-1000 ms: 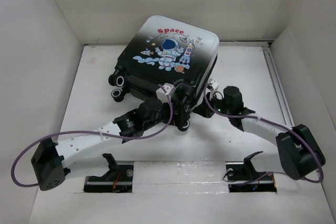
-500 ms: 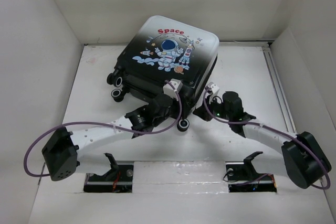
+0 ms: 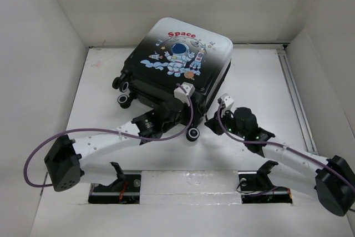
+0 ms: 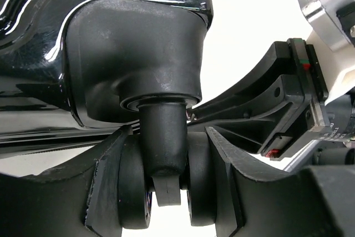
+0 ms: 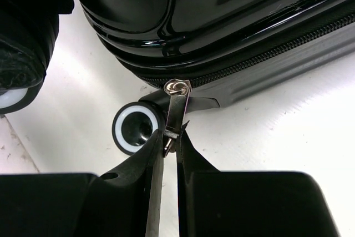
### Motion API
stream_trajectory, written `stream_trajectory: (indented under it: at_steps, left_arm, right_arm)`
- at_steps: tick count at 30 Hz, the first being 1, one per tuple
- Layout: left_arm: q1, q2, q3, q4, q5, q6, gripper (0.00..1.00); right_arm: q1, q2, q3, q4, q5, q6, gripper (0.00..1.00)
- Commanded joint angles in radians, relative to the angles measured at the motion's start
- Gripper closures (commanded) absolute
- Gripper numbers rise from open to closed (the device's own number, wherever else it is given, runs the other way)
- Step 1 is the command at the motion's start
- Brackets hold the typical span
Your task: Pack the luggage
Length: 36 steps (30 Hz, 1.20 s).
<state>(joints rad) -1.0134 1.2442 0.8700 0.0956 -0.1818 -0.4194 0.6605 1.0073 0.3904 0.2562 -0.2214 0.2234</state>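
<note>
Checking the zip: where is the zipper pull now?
Right wrist view, centre: the zipper pull sticks out from the zip of the luggage, pinched in the right gripper, a caster wheel just left of it.

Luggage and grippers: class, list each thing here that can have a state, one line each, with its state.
luggage: closed, lying flat, astronaut print facing up
left gripper: shut on caster wheel
right gripper: shut on zipper pull
caster wheel: clamped between the fingers, one on each side
zipper pull: pinched at its free end, still attached at the seam
</note>
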Motion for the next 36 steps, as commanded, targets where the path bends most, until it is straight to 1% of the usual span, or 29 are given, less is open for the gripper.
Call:
stream_trajectory:
  at_steps: [1, 3, 5, 7, 8, 10, 11, 12, 13, 14, 16, 17, 18, 20, 21, 23, 25, 28, 29, 31, 32, 33, 34, 35, 36]
  left_arm:
    - [-0.002, -0.02, 0.119, 0.233, 0.044, 0.013, 1.0]
    - [-0.002, -0.011, 0.132, 0.245, 0.054, 0.013, 1.0]
    - [-0.002, 0.001, 0.144, 0.245, 0.054, 0.013, 1.0]
    - [-0.002, 0.011, 0.153, 0.245, 0.033, 0.013, 1.0]
    - [0.015, 0.011, 0.153, 0.245, 0.033, 0.013, 1.0]
    - [0.044, 0.011, 0.114, 0.272, 0.088, -0.018, 1.0]
    - [0.071, 0.02, 0.113, 0.306, 0.146, -0.048, 1.0]
    - [0.072, 0.033, 0.104, 0.317, 0.168, -0.058, 1.0]
    - [0.072, 0.043, 0.104, 0.328, 0.185, -0.058, 1.0]
    - [0.072, 0.052, 0.113, 0.354, 0.22, -0.073, 1.0]
    - [0.072, 0.066, 0.129, 0.381, 0.267, -0.102, 1.0]
    - [0.072, 0.08, 0.129, 0.382, 0.286, -0.111, 1.0]
    - [0.072, 0.08, 0.141, 0.406, 0.321, -0.111, 1.0]
    - [0.072, 0.09, 0.162, 0.342, 0.297, -0.111, 1.0]
    - [0.072, 0.068, 0.15, 0.369, 0.312, -0.111, 1.0]
    - [0.081, 0.041, 0.141, 0.369, 0.312, -0.111, 1.0]
    - [0.081, 0.018, 0.156, 0.322, 0.323, -0.102, 1.0]
    - [0.081, -0.02, 0.147, 0.32, 0.341, -0.113, 1.0]
    - [0.081, -0.02, 0.147, 0.32, 0.341, -0.113, 1.0]
    - [0.081, -0.043, 0.121, 0.32, 0.305, -0.113, 1.0]
    - [0.081, -0.043, 0.121, 0.32, 0.268, -0.113, 1.0]
    - [0.081, -0.043, 0.109, 0.32, 0.268, -0.113, 1.0]
    - [0.093, -0.043, 0.109, 0.32, 0.268, -0.113, 1.0]
    - [0.093, -0.031, 0.109, 0.332, 0.287, -0.113, 1.0]
    - [0.093, -0.031, 0.109, 0.332, 0.297, -0.113, 1.0]
  right_arm:
    - [0.1, -0.073, 0.025, 0.126, -0.121, 0.036, 1.0]
    - [0.134, -0.073, 0.025, 0.159, -0.108, 0.063, 1.0]
    - [0.207, -0.073, 0.025, 0.207, -0.049, 0.064, 1.0]
    - [0.266, -0.11, 0.025, 0.186, -0.003, 0.064, 1.0]
    - [0.275, -0.13, 0.025, 0.167, 0.016, 0.05, 1.0]
    - [0.275, -0.183, 0.025, 0.155, 0.025, 0.05, 1.0]
    - [0.284, -0.194, 0.025, 0.172, 0.025, 0.05, 1.0]
    - [0.284, -0.194, 0.002, 0.204, 0.025, 0.05, 1.0]
    - [0.297, -0.167, -0.008, 0.247, 0.025, 0.059, 1.0]
    - [0.309, -0.136, -0.019, 0.35, 0.025, 0.071, 1.0]
    - [0.309, -0.052, -0.028, 0.467, 0.014, 0.085, 1.0]
    - [0.321, 0.039, -0.038, 0.539, 0.014, 0.105, 1.0]
    - [0.332, 0.087, -0.038, 0.686, 0.014, 0.116, 1.0]
    - [0.332, 0.172, -0.053, 0.863, 0.014, 0.155, 1.0]
    - [0.332, 0.184, -0.053, 0.924, 0.014, 0.156, 1.0]
    - [0.332, 0.185, -0.024, 0.875, 0.025, 0.134, 1.0]
    - [0.341, 0.195, -0.008, 0.806, 0.046, 0.106, 1.0]
    - [0.341, 0.234, -0.018, 0.848, 0.056, 0.106, 1.0]
    - [0.341, 0.223, -0.03, 0.81, 0.074, 0.106, 1.0]
    - [0.341, 0.131, -0.03, 0.685, 0.108, 0.075, 0.99]
    - [0.341, 0.093, -0.021, 0.511, 0.17, 0.064, 0.95]
    - [0.341, 0.056, -0.021, 0.432, 0.212, 0.064, 0.9]
    - [0.341, -0.014, -0.031, 0.364, 0.25, 0.064, 0.8]
    - [0.341, -0.048, -0.041, 0.268, 0.292, 0.073, 0.74]
    - [0.341, -0.079, -0.077, 0.243, 0.382, 0.089, 0.69]
